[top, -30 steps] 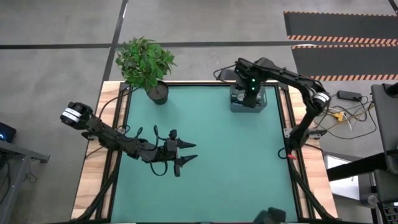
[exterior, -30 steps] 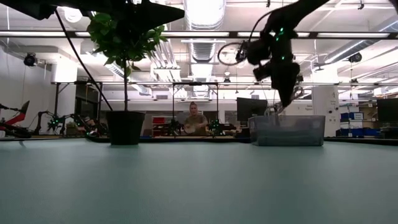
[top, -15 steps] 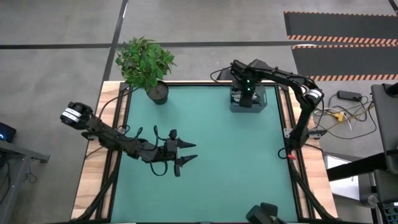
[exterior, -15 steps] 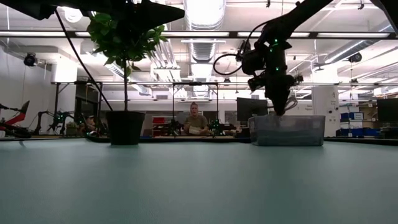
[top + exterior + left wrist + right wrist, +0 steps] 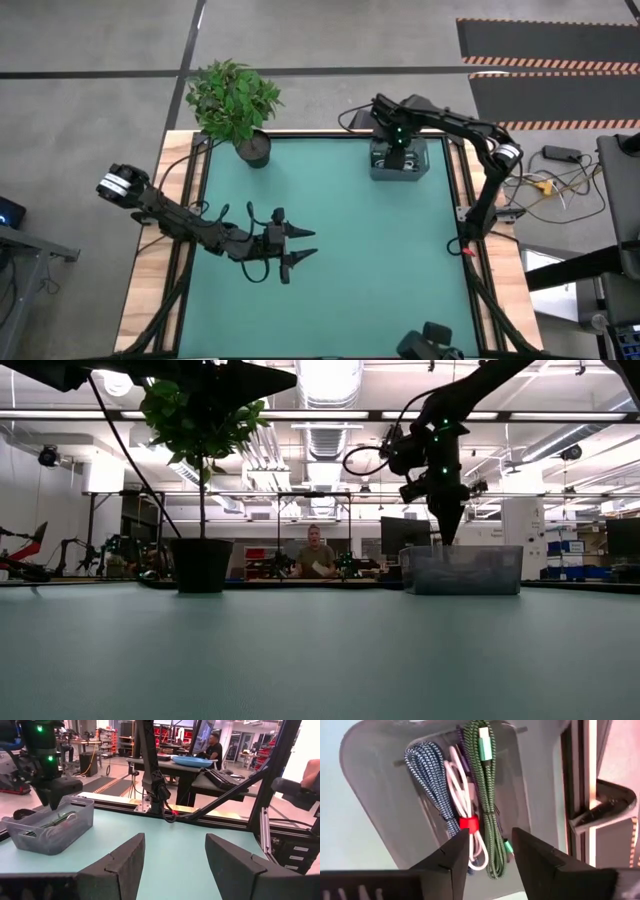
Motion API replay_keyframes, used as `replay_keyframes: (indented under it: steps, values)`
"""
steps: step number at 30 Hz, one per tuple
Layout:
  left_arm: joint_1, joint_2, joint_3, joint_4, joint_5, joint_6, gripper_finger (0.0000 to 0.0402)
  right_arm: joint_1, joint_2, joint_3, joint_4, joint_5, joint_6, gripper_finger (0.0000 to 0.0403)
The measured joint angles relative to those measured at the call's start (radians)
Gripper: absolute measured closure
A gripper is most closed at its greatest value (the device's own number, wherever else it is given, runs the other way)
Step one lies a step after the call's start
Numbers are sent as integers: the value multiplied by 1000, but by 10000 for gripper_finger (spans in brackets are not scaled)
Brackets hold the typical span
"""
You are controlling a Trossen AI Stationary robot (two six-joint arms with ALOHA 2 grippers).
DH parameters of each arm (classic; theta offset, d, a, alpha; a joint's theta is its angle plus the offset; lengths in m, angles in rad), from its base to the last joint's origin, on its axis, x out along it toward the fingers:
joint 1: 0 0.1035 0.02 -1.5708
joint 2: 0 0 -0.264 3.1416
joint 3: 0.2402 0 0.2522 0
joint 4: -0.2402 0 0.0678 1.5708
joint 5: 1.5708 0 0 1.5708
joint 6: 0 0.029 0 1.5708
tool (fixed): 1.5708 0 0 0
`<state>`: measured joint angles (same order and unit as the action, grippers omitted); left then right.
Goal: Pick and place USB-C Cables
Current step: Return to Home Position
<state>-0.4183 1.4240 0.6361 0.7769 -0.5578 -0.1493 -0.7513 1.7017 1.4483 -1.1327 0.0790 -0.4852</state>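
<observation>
Right end effector (image 5: 489,837) – fingers apart, empty, hanging over bin (image 5: 460,572) at far right part of counter (image 5: 380,260). USB-C Cables (image 5: 485,775) lie inside bin: blue cable (image 5: 426,770), white cable (image 5: 466,823) with red tie, green cable (image 5: 492,820). Likely risk on retreat – low fingertip snags loop or nudges bin wall, dragging cables out. Left end effector (image 5: 308,244) waits mid-counter, fingers apart.

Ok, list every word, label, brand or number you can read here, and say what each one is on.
None can be read.
The bin and the cables in it show no print; nor does the open right hand above them, or the open left hand hovering over the table.
Monitor in the room behind, low view: too small to read.
Floor mats: orange-and-black stripes only, no words.
</observation>
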Motion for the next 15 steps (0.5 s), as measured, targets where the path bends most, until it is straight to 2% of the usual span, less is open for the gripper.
replay_keyframes:
  steps: [4,9,11,15]
  values:
    - [0,-1,3,0,0,0,208,3,-30,0,-8,-54,63,279]
    - [0,-21,-1,-4,0,0,208,35,-97,-15,25,-296,148,300]
    - [0,-48,-3,-53,0,7,208,75,-138,-51,97,-359,165,307]
    - [0,-171,-1,-242,0,10,208,191,-238,-170,306,-377,206,320]
